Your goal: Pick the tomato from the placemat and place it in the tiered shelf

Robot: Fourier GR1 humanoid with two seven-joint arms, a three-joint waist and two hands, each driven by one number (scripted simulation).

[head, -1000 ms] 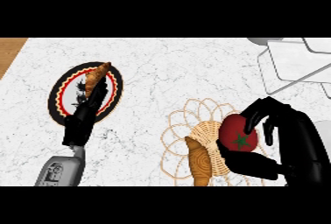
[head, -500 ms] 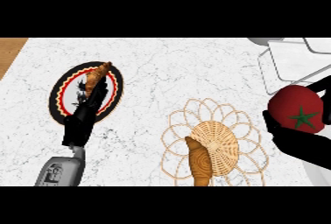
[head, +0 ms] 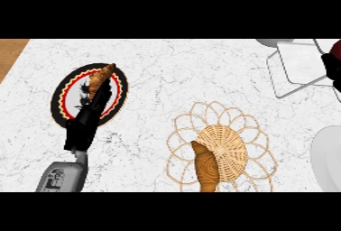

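Right hand point(head: 331, 67) cut off at view's edge beside white wire tiered shelf point(head: 293, 72), grasp impossible to tell; likely hazard, partly seen red tomato knocking a shelf rail if lowered off-centre.

Counter point(head: 173, 76) white veined marble, smooth. Placemat point(head: 225, 145) woven wicker, rough. Tiered shelf point(head: 303, 65) thin metal wire, matt pale panel.

Bare counter point(head: 173, 67) runs along the far edge up to the wire shelf point(head: 303, 67) in the far right corner. A croissant point(head: 205, 167) on the placemat point(head: 230, 142) and a white plate point(head: 328, 158) crowd the near right.
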